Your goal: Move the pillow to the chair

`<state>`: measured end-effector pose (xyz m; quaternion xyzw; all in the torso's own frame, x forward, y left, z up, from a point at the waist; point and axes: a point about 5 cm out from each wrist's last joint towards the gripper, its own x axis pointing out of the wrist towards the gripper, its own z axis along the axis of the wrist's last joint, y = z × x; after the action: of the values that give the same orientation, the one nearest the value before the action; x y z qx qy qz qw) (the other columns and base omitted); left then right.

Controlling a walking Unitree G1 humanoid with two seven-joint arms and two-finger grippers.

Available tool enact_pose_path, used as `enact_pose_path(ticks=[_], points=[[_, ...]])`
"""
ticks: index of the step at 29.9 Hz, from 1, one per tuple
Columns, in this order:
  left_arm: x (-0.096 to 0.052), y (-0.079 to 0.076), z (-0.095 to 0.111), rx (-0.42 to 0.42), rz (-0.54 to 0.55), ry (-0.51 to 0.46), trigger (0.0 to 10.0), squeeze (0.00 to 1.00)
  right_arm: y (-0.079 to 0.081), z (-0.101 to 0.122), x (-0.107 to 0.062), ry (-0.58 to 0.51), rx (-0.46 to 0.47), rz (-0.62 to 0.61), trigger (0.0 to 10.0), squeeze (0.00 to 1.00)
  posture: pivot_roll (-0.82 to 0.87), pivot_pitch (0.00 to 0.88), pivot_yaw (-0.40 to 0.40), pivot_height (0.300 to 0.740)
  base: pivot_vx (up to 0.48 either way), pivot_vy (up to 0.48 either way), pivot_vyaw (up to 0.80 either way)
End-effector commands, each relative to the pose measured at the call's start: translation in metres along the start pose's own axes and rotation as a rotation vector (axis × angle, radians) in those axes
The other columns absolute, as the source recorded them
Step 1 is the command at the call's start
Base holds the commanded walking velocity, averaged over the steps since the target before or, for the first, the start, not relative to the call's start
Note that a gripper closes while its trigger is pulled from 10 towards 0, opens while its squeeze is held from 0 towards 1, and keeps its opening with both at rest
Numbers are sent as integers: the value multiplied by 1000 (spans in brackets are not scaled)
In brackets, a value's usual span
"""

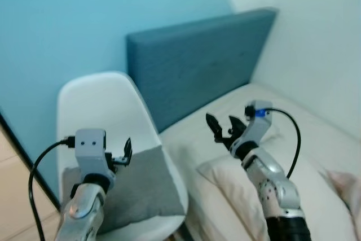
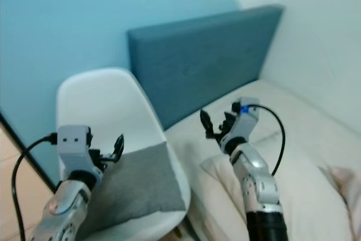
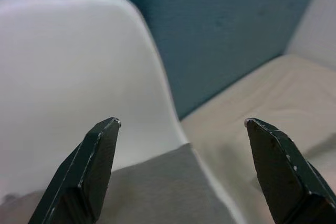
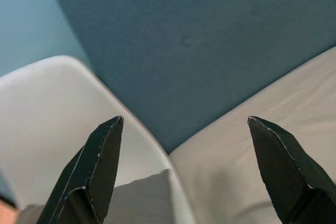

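Observation:
A grey pillow (image 1: 144,187) lies on the seat of the white shell chair (image 1: 104,105), leaning against its back. My left gripper (image 1: 121,153) hovers open in front of the chair and pillow, holding nothing. In the left wrist view the pillow (image 3: 157,192) lies below the spread fingers (image 3: 92,166). My right gripper (image 1: 224,128) is open too, raised over the bed to the right of the chair. In the right wrist view the chair (image 4: 47,114) and a corner of the pillow (image 4: 142,198) appear between its fingers.
A bed with a cream sheet (image 1: 316,139) and a cream pillow (image 1: 237,187) lies right of the chair. A blue padded headboard (image 1: 197,66) stands behind against a light blue wall (image 1: 67,21). A pinkish cloth (image 1: 344,187) lies at the bed's right edge.

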<state>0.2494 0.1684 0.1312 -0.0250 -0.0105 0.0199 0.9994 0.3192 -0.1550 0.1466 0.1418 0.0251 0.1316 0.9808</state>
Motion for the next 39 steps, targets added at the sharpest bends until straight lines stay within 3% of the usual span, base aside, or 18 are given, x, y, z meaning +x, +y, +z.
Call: enact_pose_path(ticks=[1,15,23,32,39], points=[[-1,1,-5,-10,13,28,10000,0,6,0,3,2,0,28,10000,0,-1,0,-102,740,-435,0,0],[0,2,-4,-11,14,27,10000,0,6,0,4,14,-1,19,10000,0,1,0,-106,740,-445,0,0],[1,2,-3,-15,14,23,10000,0,4,-2,5,27,9,5,10000,0,2,0,-106,740,-418,0,-653],[1,2,-2,-24,4,10,10000,0,-4,-3,4,34,86,-58,10000,0,0,0,-103,740,0,0,-726],[1,1,-1,-48,-16,1,10000,0,-4,-3,4,36,88,-67,10000,0,0,0,-103,740,0,0,-721]])
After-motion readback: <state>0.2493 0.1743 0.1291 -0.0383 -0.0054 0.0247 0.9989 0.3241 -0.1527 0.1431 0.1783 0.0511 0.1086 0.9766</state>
